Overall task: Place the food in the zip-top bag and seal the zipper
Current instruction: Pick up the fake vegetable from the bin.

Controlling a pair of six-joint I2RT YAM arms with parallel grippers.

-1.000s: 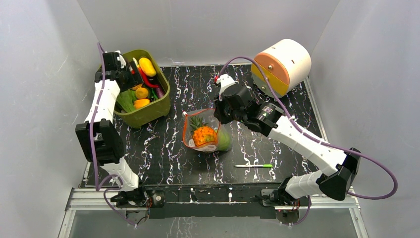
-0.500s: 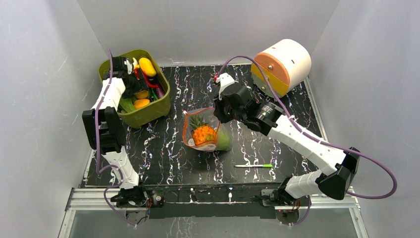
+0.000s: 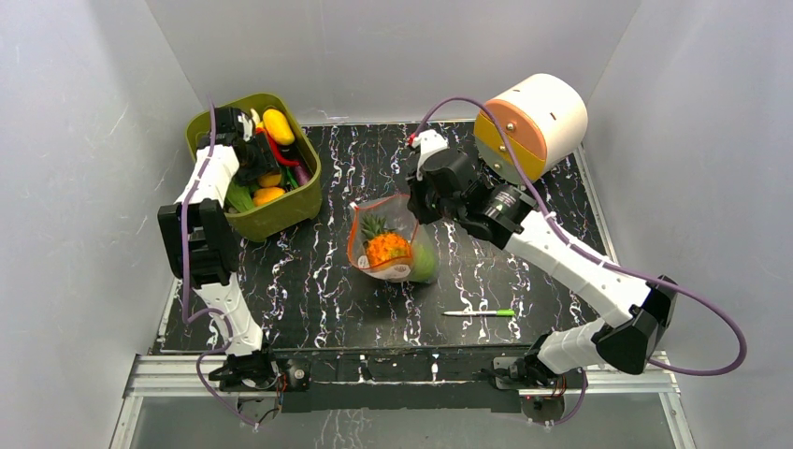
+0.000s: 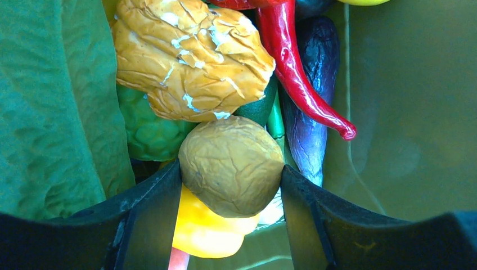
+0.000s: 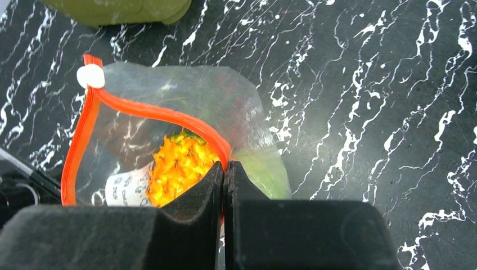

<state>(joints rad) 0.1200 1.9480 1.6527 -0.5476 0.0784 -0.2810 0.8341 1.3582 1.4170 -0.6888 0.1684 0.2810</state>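
Where the zip-top bag [image 3: 393, 238] lies: centre of the top view, on the black marbled table [image 3: 309, 281], its mouth gaping.
Food in the bag: an orange pineapple [image 3: 386, 251], with a green piece [image 3: 426, 266] just to its right. The right wrist view shows the pineapple through the clear plastic, below the zipper.
Zipper [image 5: 152, 112]: an orange-red strip, unsealed. The right wrist and top views show its white slider [image 5: 90, 76], at the strip's upper left end.
Right end effector [image 5: 224, 169]: fingers pressed together, pinching the zipper at the bag's mouth edge.
Left end effector [image 4: 230, 180]: down in the olive bin [image 3: 281, 220], upper left of the top view, where the arm hides the fingertips. The left wrist view shows both fingers touching the sides of a tan round fruit [image 4: 232, 166].
Bin contents, left wrist view: red chilli [image 4: 298, 73], purple aubergine [image 4: 312, 129], crinkled orange piece [image 4: 191, 56], green leaf [image 4: 50, 112], and a yellow piece [image 4: 208, 233] under the tan fruit.
Top view only: green-and-white pen [image 3: 480, 312] at lower centre, white-and-orange drum [image 3: 533, 122] at upper right.
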